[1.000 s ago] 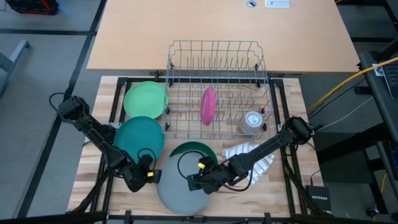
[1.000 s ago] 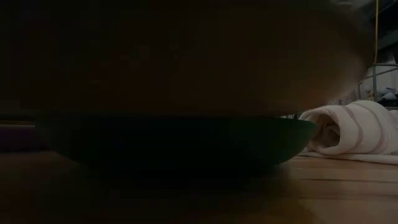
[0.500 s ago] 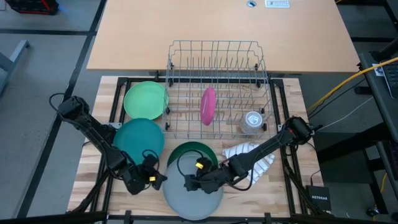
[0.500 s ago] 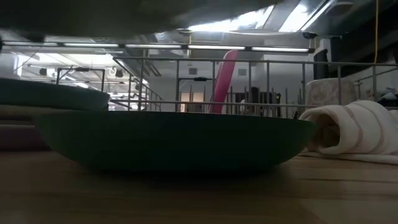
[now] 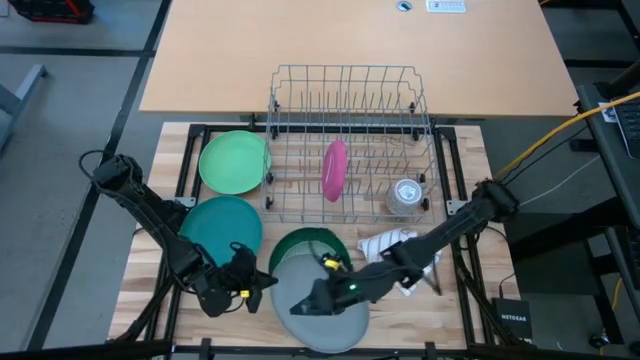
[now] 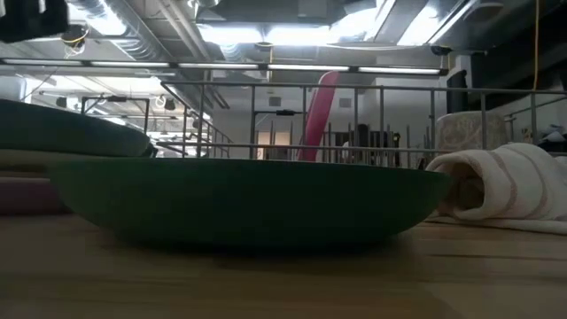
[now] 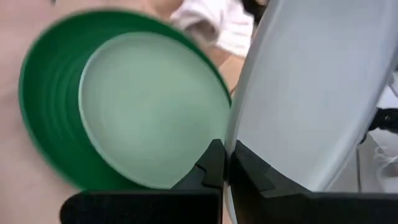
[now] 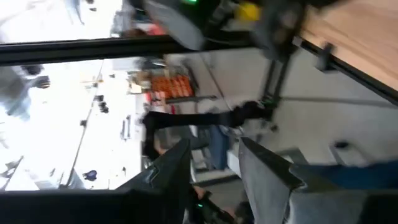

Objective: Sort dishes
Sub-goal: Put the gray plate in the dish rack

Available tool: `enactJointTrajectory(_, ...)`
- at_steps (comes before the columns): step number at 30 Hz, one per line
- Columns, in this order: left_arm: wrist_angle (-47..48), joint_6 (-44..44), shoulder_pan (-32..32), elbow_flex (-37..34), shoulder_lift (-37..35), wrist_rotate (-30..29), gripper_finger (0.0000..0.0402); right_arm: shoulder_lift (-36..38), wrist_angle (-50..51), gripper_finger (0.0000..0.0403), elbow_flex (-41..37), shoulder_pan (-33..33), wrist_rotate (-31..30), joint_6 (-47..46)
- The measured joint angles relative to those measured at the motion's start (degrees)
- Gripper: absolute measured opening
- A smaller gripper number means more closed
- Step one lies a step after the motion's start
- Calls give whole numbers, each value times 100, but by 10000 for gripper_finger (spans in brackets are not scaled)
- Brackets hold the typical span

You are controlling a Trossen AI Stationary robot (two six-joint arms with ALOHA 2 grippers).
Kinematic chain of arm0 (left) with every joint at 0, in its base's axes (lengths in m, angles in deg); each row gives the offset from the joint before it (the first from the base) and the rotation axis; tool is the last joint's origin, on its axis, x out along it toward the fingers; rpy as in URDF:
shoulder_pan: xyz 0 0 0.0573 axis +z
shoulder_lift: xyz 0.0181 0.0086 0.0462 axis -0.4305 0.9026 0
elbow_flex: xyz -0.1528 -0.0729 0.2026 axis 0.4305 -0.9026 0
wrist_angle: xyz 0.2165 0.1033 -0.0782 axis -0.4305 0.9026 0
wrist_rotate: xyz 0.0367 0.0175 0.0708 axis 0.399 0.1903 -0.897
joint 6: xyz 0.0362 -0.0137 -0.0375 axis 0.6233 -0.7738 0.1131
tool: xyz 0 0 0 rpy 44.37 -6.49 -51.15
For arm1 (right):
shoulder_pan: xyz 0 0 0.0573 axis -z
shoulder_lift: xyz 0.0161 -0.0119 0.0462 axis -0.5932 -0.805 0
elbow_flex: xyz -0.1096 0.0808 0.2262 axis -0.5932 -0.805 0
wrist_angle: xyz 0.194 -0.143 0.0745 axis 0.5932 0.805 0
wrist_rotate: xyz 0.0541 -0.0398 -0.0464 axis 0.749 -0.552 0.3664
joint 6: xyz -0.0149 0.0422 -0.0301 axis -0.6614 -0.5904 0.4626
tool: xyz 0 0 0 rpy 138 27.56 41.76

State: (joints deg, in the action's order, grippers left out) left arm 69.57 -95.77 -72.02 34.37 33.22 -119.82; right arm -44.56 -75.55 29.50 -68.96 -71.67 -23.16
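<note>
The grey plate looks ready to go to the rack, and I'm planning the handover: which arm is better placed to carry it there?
Left, probably. The left gripper is shut on the grey plate, clamping its rim. The right gripper is over that plate with jaws open, holding nothing.

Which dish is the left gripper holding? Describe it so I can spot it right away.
Start at the wire rack and come toward the table's front edge. Past the dark green bowl is the grey plate, pinched at its rim by the left gripper: the only grey dish.
</note>
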Motion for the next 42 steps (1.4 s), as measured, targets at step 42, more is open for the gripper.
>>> enactJointTrajectory(42,-6384,11849,2303,91,-1172,-3290,0,2743,-954,140,2,2312,-2084,2768)
